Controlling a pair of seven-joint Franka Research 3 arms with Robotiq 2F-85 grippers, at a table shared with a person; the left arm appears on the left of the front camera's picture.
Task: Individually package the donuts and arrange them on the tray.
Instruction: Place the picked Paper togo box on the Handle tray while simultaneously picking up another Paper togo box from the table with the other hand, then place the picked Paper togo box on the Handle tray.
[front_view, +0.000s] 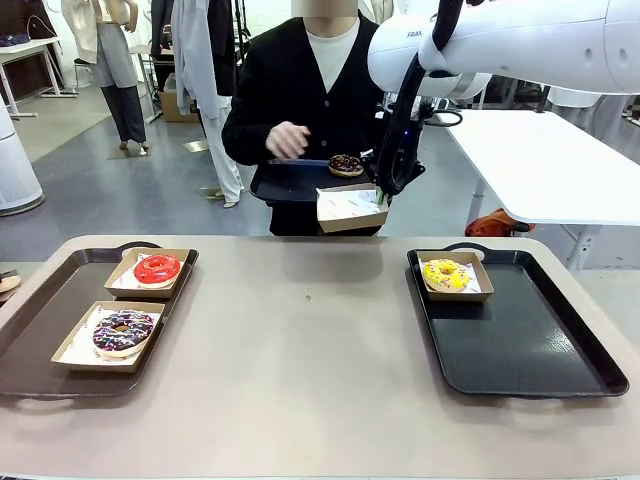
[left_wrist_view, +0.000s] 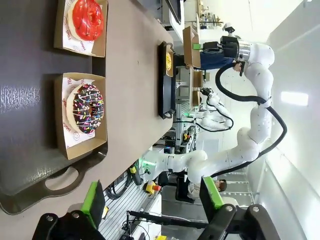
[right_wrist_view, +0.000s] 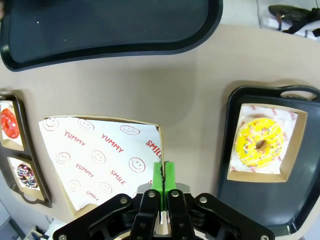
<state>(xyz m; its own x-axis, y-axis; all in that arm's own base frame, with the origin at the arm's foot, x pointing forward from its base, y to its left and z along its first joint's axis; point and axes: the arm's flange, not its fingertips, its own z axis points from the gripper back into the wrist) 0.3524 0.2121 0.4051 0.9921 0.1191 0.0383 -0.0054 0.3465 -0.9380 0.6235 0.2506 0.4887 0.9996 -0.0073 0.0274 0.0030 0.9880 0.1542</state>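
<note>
1. Nearest you in the front view: the dark sprinkled donut (front_view: 123, 331), sitting in a paper-lined cardboard box (front_view: 75, 352) at lower left, on the left tray (front_view: 30, 340).
2. Red donut (front_view: 157, 268): in a second box (front_view: 122, 279) just behind the first, on the same tray.
3. Yellow sprinkled donut (front_view: 446, 273): in its own box (front_view: 480, 268) at the far corner of the black right tray (front_view: 520, 340), right of centre.
4. Chocolate donut (front_view: 346, 164): upper centre, lying unboxed on a dark tray (front_view: 285, 182) that the person holds; the person's hand (front_view: 287, 141) hovers just beside it.
5. Right gripper (right_wrist_view: 162, 172): you see the green pads pressed together on the edge of an empty box (right_wrist_view: 95, 155) lined with "YUMMY SMILE" paper. In the front view the same box hangs in the air at upper centre, just below the person's tray.
6. Left gripper (left_wrist_view: 152, 197): bottom edge of its wrist view, fingers (left_wrist_view: 93, 199) spread wide with nothing between them, above the left tray's handle end.
</note>
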